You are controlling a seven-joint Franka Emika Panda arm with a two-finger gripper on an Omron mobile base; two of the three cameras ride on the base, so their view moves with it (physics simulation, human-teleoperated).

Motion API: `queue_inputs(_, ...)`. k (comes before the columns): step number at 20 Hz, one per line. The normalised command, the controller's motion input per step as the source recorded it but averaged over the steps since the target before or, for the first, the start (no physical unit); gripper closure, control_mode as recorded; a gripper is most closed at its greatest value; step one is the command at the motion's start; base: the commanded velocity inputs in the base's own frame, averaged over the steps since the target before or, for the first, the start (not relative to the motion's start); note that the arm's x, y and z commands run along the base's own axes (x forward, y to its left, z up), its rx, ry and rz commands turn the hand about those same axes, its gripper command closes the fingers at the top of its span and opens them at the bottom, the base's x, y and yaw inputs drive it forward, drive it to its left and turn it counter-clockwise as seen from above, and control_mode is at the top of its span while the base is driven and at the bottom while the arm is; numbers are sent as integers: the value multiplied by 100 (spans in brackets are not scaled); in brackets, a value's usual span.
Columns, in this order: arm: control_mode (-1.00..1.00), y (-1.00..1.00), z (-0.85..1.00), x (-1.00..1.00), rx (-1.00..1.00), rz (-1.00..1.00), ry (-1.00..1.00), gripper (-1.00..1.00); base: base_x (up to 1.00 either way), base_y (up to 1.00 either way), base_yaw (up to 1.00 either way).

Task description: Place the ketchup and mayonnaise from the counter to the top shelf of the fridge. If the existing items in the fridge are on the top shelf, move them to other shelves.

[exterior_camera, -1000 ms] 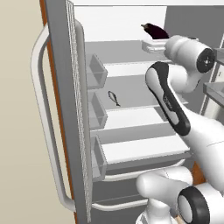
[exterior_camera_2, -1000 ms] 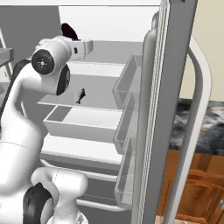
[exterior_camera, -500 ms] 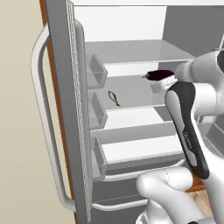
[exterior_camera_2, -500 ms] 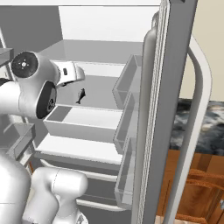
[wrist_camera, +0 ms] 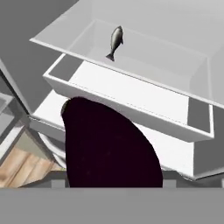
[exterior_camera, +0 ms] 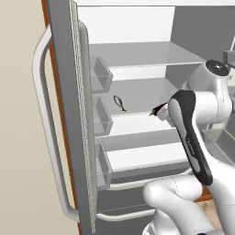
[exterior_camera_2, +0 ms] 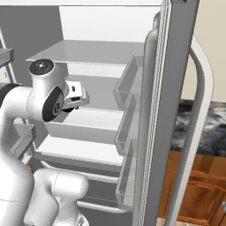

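A dark purple eggplant (wrist_camera: 109, 144) sits right in front of the hand camera, gripped by my gripper (exterior_camera_2: 78, 98); its bulk hides the fingertips. In the left base view only the eggplant's tip (exterior_camera: 159, 110) pokes out from behind my forearm, level with the middle shelf. The fridge's top shelf (exterior_camera: 142, 53) is bare, also visible as the top shelf (exterior_camera_2: 88, 50) from the right. A small grey fish (exterior_camera: 119, 103) lies on the middle shelf, the same fish (wrist_camera: 115, 41) that the hand camera sees. The ketchup and mayonnaise are out of view.
The open fridge door (exterior_camera: 69, 114) with its long handle and stacked door bins (exterior_camera: 100, 75) stands on the left. From the right the door (exterior_camera_2: 176, 88) is close by. A white drawer (wrist_camera: 131, 94) lies below the fish's shelf.
My arm has carried the eggplant down from the top shelf to the height of the middle shelf. The fish has stayed where it was.
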Motion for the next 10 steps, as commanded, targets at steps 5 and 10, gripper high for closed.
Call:
queue_inputs(5, -100, -5, -29, 77, 12, -6, 0, 100, 0, 0, 0)
queue_inputs(10, -100, -1, -8, 73, 20, -9, -7, 100, 0, 0, 0)
